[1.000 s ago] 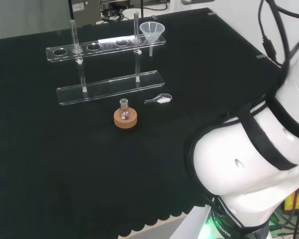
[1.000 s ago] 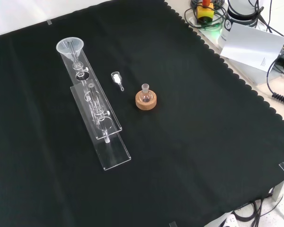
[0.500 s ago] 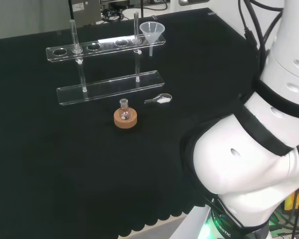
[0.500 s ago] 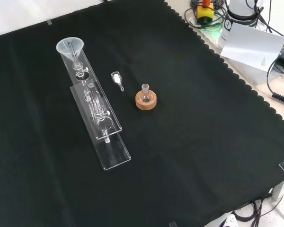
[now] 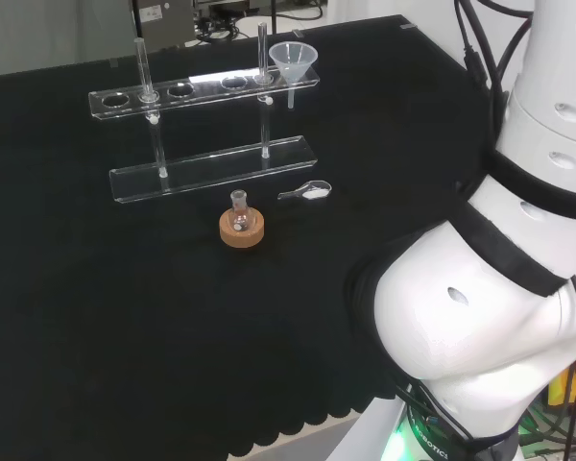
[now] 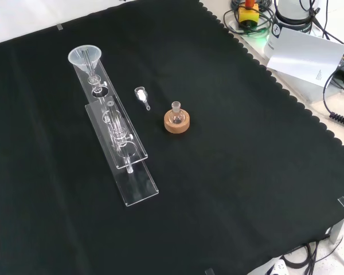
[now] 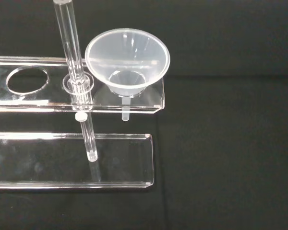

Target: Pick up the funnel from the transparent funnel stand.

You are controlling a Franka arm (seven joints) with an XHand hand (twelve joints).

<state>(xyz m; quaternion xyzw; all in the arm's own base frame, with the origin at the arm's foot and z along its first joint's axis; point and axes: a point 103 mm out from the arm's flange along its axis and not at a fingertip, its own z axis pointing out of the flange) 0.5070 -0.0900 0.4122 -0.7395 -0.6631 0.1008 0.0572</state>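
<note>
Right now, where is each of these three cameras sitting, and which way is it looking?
Head view: behind and above the arm's base, looking over its white links at the funnel in the clear funnel stand.
Front view: opposite the arm, looking down on the black cloth; none of the arm over the cloth.
Wrist view: at the wrist, close above the funnel.
All three share funnel and stand; head and front also share the cork ring.
</note>
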